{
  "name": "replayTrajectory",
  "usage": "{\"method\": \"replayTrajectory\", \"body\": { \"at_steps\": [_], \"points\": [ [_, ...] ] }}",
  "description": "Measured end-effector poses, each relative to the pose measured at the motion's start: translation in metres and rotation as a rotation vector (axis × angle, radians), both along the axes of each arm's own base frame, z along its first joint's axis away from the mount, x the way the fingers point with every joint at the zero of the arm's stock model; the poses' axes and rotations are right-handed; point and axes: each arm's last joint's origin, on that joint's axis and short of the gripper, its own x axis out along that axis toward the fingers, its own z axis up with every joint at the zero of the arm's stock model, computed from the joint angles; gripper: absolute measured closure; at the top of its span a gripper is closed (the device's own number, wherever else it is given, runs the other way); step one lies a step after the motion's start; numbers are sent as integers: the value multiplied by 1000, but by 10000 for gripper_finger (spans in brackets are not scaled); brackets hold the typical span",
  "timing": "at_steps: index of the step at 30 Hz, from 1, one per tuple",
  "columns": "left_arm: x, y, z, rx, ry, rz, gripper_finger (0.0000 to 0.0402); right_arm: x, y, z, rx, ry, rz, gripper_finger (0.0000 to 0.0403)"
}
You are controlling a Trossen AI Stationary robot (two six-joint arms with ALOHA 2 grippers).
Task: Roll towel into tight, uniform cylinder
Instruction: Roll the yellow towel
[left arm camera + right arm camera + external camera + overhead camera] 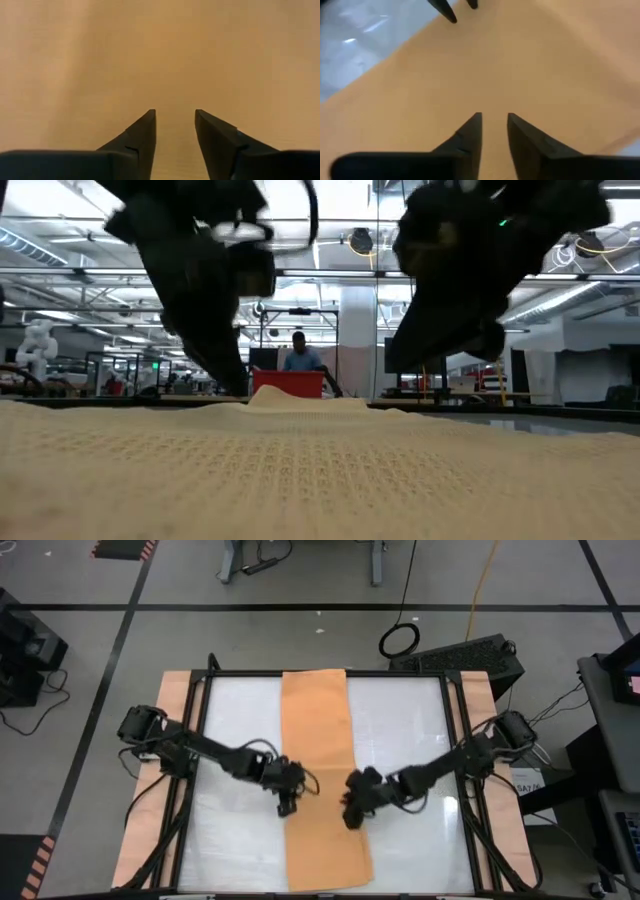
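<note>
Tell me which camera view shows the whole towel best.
The high view: the towel lies flat as one long strip across the table, both ends visible, with a gripper at each long edge. The low view shows only its textured near surface and a small hump. Both wrist views show just plain cloth, though the right wrist view catches two edges.

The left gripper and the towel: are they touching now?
No. The high view shows the left gripper at the towel's edge, and its wrist view shows cloth past the open fingers, with a gap between.

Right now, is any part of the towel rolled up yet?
No. In the high view the towel lies flat as one long strip across the table, with no roll at either end.
</note>
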Motion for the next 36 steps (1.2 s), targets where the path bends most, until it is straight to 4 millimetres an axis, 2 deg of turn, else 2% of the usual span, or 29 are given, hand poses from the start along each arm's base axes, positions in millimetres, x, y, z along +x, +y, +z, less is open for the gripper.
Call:
{"method": "replayTrajectory", "body": {
  "at_steps": [7, 13, 18, 21, 24, 28, 32, 36],
  "points": [
    [-15, 66, -22, 112, 90, 143, 311, 10, -41, -1, -30, 16, -101, 395],
    [-22, 108, -28, 172, 47, 216, 331, 16, -61, 1, -14, 0, -133, 395],
    [-25, 134, -30, 201, 31, 279, 336, 17, -68, 0, 25, 11, -89, 401],
    [-27, 138, -30, 140, 25, 295, 336, 17, -68, 0, 57, 23, -29, 401],
    [-25, 133, -30, 76, 16, 302, 336, 17, -63, 1, 92, 31, 50, 402],
    [-22, 122, -26, 41, 10, 277, 336, 14, -43, 2, 142, 27, 189, 399],
    [-21, 115, -6, 46, -31, 230, 337, 8, -17, 10, 157, -11, 277, 386],
    [-28, 113, 17, 90, -54, 213, 337, -3, 3, 21, 165, -30, 261, 366]
  ]
}}
